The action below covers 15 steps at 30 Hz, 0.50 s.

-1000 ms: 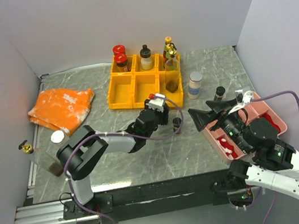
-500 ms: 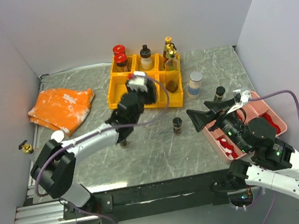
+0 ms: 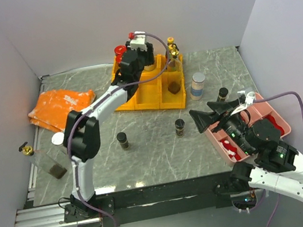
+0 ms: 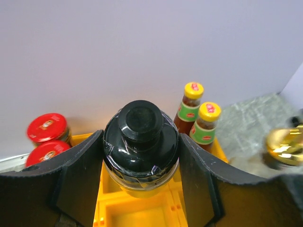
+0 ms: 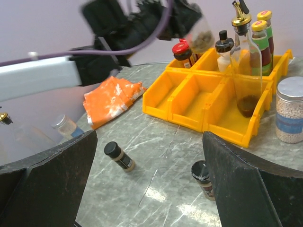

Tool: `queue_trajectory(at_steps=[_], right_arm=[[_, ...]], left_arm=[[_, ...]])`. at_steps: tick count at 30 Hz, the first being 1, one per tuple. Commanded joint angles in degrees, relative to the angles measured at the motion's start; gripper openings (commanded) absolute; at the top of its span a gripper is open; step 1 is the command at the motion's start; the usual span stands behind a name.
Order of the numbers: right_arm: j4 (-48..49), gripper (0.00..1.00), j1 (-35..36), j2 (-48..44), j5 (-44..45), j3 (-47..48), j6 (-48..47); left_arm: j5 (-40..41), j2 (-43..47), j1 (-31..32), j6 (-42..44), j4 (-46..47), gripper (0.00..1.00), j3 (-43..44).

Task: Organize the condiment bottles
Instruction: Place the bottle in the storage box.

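Note:
My left gripper [image 4: 141, 137] is shut on a clear jar with a wide black cap [image 4: 140, 124] and hangs over the back row of the yellow bins [image 3: 148, 91]. In the right wrist view the jar [image 5: 201, 38] hangs between the red-capped jars [image 5: 182, 49] and a black-capped white bottle [image 5: 224, 47]. Two yellow-capped bottles [image 4: 201, 118] and a gold-spouted oil bottle [image 3: 174, 66] stand in the right bins. Two small black-capped bottles [image 3: 122, 140] [image 3: 180, 127] stand on the marble. My right gripper [image 5: 150, 137] is open with nothing in it.
A silver-capped jar [image 3: 197, 85] and a small dark bottle [image 3: 222, 94] stand right of the bins. A pink tray [image 3: 267, 108] with red and white packets lies under my right arm. An orange cloth [image 3: 59, 102] lies back left, with more bottles [image 3: 52, 165] at the left edge.
My left arm has swung from the table's middle up and back over the bins, the jar in its fingers. That uncovered the bottle on the marble at left. The right arm has not moved.

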<state>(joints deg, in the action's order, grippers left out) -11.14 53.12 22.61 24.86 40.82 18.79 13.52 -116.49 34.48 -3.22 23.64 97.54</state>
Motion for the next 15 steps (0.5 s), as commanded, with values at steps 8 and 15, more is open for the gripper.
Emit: queue_trajectory(at_steps=[8, 15], right_arm=[[2.17, 1.0, 0.4, -0.64, 0.89, -0.3, 0.02], [2.87, 1.0, 0.31, 0.68, 1.85, -0.39, -0.33]], left_arm=[[-7.28, -11.12, -2.14, 5.68, 5.71, 0.01, 10.39], [-9.56, -15.78, -3.28, 5.86, 11.51, 0.01, 10.74]])
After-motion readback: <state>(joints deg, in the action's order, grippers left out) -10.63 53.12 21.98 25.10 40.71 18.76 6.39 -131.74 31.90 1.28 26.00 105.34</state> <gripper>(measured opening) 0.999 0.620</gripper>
